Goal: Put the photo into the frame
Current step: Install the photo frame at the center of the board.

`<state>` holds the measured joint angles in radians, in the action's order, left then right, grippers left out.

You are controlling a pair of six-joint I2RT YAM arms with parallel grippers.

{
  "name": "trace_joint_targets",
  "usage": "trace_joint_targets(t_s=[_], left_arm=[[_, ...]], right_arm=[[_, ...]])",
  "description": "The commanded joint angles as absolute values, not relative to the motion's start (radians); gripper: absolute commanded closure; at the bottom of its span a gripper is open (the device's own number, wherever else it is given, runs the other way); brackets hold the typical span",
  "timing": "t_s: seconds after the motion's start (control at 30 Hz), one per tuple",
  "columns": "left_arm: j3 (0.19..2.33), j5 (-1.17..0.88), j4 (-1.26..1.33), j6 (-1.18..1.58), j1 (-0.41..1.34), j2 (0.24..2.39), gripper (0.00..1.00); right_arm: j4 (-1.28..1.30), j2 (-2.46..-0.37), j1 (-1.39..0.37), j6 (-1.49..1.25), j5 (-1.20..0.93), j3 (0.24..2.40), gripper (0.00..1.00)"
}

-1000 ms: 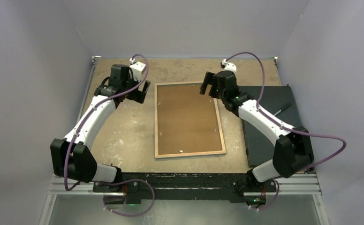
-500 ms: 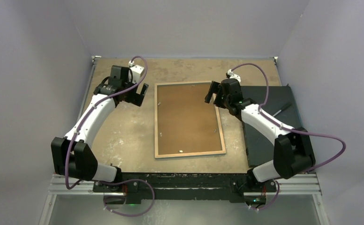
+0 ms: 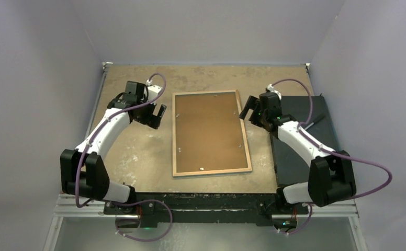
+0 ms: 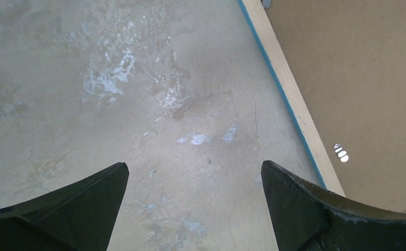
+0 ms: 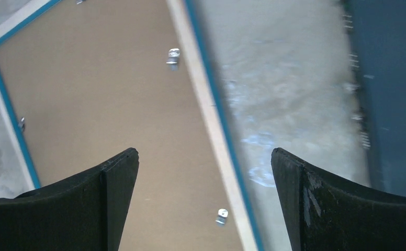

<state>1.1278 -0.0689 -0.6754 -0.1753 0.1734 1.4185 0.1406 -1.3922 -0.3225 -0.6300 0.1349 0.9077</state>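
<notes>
**Top external view:** The frame [image 3: 212,171] is lying face down at the centre of the surface [image 3: 138,151], with the brown backing board [image 3: 209,130] sitting inside its rim. The photo is not showing in any view; presumably it is lying beneath the board. The left tool [image 3: 157,116] is hanging left of the frame. The right tool [image 3: 249,109] is hanging just off the frame's upper right edge. Over the last second both have been coming down, the right one staying near the frame's upper right edge.

**Left wrist view:** The jaws are standing wide apart, holding nothing, over bare surface.

**Right wrist view:** The jaws are gaping equally wide and empty, straddling the rim, with a metal tab [image 5: 173,56] showing at upper centre.
</notes>
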Motion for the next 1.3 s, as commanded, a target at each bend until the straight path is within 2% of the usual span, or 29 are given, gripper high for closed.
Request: trace_joint_targets(t_s=[0.0, 0.17, 0.7, 1.27], left_arm=[[1.107, -0.106, -0.668, -0.232, 0.166, 1.44, 0.03], [1.143, -0.134, -0.712, -0.259, 0.164, 1.512, 0.03], [1.128, -0.176, -0.595, -0.247, 0.104, 1.612, 0.0], [1.087, -0.291, -0.564, -0.236, 0.094, 1.641, 0.1]], right_arm=[[0.135, -1.317, -0.21, -0.655, 0.068, 0.835, 0.01], [0.139, -1.295, -0.165, -0.646, 0.073, 0.801, 0.01], [0.03, -1.311, -0.095, -0.696, -0.069, 0.63, 0.01], [-0.125, -1.3, -0.155, -0.804, -0.255, 0.501, 0.01]])
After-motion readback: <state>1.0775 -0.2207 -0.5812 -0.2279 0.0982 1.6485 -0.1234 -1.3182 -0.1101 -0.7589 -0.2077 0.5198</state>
